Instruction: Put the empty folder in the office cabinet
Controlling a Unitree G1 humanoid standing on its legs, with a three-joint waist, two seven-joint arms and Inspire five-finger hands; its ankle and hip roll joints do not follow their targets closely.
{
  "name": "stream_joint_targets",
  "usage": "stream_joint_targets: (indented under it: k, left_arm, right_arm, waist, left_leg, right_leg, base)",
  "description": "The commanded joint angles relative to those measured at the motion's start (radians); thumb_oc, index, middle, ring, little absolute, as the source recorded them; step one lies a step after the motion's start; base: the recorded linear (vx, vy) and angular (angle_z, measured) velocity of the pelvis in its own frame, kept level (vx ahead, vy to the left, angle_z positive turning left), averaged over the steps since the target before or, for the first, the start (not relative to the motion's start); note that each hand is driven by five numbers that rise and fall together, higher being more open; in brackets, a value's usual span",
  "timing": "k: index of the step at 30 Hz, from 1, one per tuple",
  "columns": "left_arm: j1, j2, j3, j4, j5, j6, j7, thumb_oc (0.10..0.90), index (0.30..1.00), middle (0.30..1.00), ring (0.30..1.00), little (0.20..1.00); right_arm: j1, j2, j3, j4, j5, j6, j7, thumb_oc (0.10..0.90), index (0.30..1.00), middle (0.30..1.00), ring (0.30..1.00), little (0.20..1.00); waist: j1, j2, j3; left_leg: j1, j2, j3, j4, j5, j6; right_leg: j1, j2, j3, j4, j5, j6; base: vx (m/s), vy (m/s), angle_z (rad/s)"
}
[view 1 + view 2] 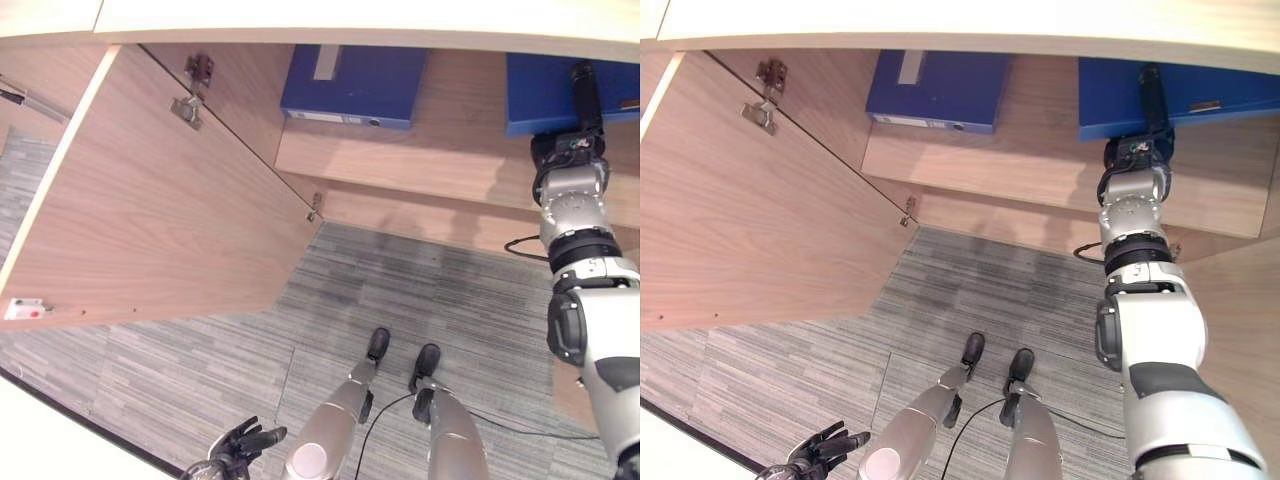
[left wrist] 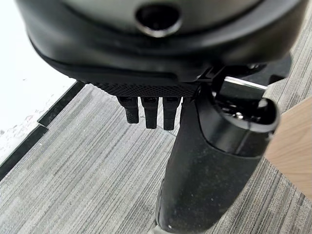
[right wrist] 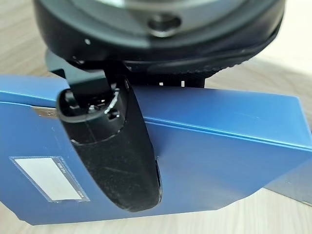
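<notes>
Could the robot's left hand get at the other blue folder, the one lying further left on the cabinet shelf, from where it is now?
Probably not without a big move. The left hand hangs low by the carpet, far from the second folder on the shelf. The open cabinet door stands on that side, though the shelf front looks unobstructed.

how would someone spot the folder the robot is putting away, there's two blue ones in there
Look inside the open wooden cabinet, on its shelf. Of the two blue folders, it's the folder on the robot's right, with the right hand on it; the other folder sits untouched.
</notes>
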Motion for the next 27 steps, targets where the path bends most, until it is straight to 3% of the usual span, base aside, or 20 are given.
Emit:
stream_joint_targets:
  k: [1,5,7,10,12,14,15,16,19,22,27]
  left_arm:
    - [0.110,0.131,-0.017,0.024,-0.006,0.001,0.032,0.800,0.900,0.900,0.900,0.900]
    - [0.113,0.141,-0.015,0.013,0.001,0.004,0.030,0.800,0.900,0.900,0.900,0.900]
    - [0.110,0.148,-0.011,0.021,0.007,0.011,0.022,0.800,0.900,0.900,0.900,0.900]
    - [0.109,0.151,-0.012,0.025,0.010,0.014,0.016,0.800,0.900,0.900,0.900,0.900]
    - [0.104,0.161,-0.015,0.023,0.018,0.020,0.001,0.800,0.900,0.900,0.900,0.900]
    - [0.103,0.163,-0.014,0.024,0.021,0.021,-0.002,0.800,0.900,0.900,0.900,0.900]
    - [0.099,0.172,-0.013,0.029,0.029,0.023,-0.014,0.800,0.900,0.900,0.900,0.900]
    - [0.099,0.171,-0.013,0.029,0.029,0.023,-0.015,0.800,0.900,0.900,0.900,0.900]
    - [0.095,0.196,-0.006,0.031,0.062,0.030,-0.045,0.800,0.900,0.900,0.900,0.900]
    - [0.096,0.203,-0.008,0.033,0.076,0.029,-0.056,0.800,0.900,0.900,0.900,0.900]
    - [0.089,0.196,-0.010,0.044,0.090,0.027,-0.068,0.800,0.900,0.900,0.900,0.900]
  right_arm:
    - [-0.123,-0.088,0.056,-0.074,-0.009,-0.083,0.040,0.800,0.900,0.900,0.900,0.900]
    - [-0.110,-0.086,0.069,-0.075,-0.021,-0.060,0.040,0.800,0.900,0.900,0.900,0.900]
    - [-0.100,-0.086,0.122,-0.041,-0.087,0.012,0.048,0.800,0.900,0.900,0.900,0.900]
    - [-0.095,-0.078,0.156,-0.008,-0.127,0.061,0.061,0.800,0.900,0.900,0.900,0.900]
    - [-0.089,-0.064,0.206,0.038,-0.185,0.138,0.084,0.800,0.900,0.900,0.900,0.900]
    - [-0.092,-0.062,0.222,0.052,-0.209,0.162,0.095,0.800,0.900,0.900,0.900,0.900]
    - [-0.088,-0.047,0.273,0.065,-0.268,0.220,0.126,0.800,0.900,0.900,0.900,0.900]
    - [-0.089,-0.047,0.273,0.066,-0.269,0.221,0.127,0.800,0.900,0.900,0.900,0.900]
    - [-0.070,-0.036,0.429,0.027,-0.421,0.324,0.242,0.800,0.900,0.900,0.900,0.900]
    - [-0.058,-0.031,0.504,-0.058,-0.448,0.327,0.290,0.800,0.900,0.900,0.900,0.900]
    - [-0.038,-0.036,0.528,-0.109,-0.428,0.309,0.321,0.800,0.900,0.900,0.900,0.900]
  waist:
    - [0.017,-0.026,-0.069]
    - [0.020,-0.027,-0.070]
    - [0.017,-0.034,-0.067]
    - [0.015,-0.039,-0.065]
    - [0.014,-0.044,-0.061]
    - [0.014,-0.044,-0.059]
    - [0.018,-0.047,-0.055]
    - [0.017,-0.047,-0.055]
    - [0.021,-0.051,-0.046]
    - [0.021,-0.052,-0.040]
    - [0.017,-0.050,-0.032]
  left_leg:
    - [-0.020,-0.011,0.002,0.087,-0.159,-0.020]
    - [-0.005,-0.010,-0.005,0.069,-0.155,-0.019]
    - [0.006,-0.006,-0.005,0.061,-0.153,-0.021]
    - [0.012,-0.002,-0.004,0.054,-0.150,-0.022]
    - [0.014,0.000,-0.002,0.051,-0.145,-0.023]
    - [0.015,0.001,0.000,0.049,-0.144,-0.023]
    - [0.016,0.002,0.002,0.047,-0.140,-0.023]
    - [0.017,0.002,0.002,0.047,-0.140,-0.023]
    - [0.016,0.007,0.007,0.045,-0.130,-0.025]
    - [0.015,0.010,0.012,0.043,-0.125,-0.026]
    - [0.016,0.013,0.017,0.043,-0.123,-0.026]
  right_leg:
    - [0.133,-0.055,-0.040,-0.083,-0.070,0.085]
    - [0.148,-0.052,-0.040,-0.096,-0.069,0.085]
    - [0.157,-0.049,-0.041,-0.105,-0.064,0.084]
    - [0.160,-0.047,-0.041,-0.113,-0.059,0.082]
    - [0.161,-0.046,-0.040,-0.114,-0.053,0.079]
    - [0.161,-0.045,-0.039,-0.115,-0.052,0.078]
    - [0.161,-0.044,-0.037,-0.116,-0.048,0.076]
    - [0.161,-0.044,-0.036,-0.116,-0.048,0.076]
    - [0.159,-0.043,-0.035,-0.119,-0.041,0.073]
    - [0.157,-0.041,-0.032,-0.123,-0.034,0.073]
    - [0.157,-0.039,-0.029,-0.127,-0.028,0.074]
  base:
    - [0.02,-0.001,0.09]
    - [0.01,-0.005,0.07]
    - [0.00,0.000,0.00]
    - [0.00,0.000,0.00]
    - [-0.02,-0.005,0.00]
    - [0.00,0.000,0.00]
    - [-0.02,-0.003,-0.03]
    - [-0.04,-0.007,-0.05]
    - [-0.05,-0.014,-0.04]
    - [-0.04,-0.001,-0.04]
    - [-0.02,0.006,-0.07]
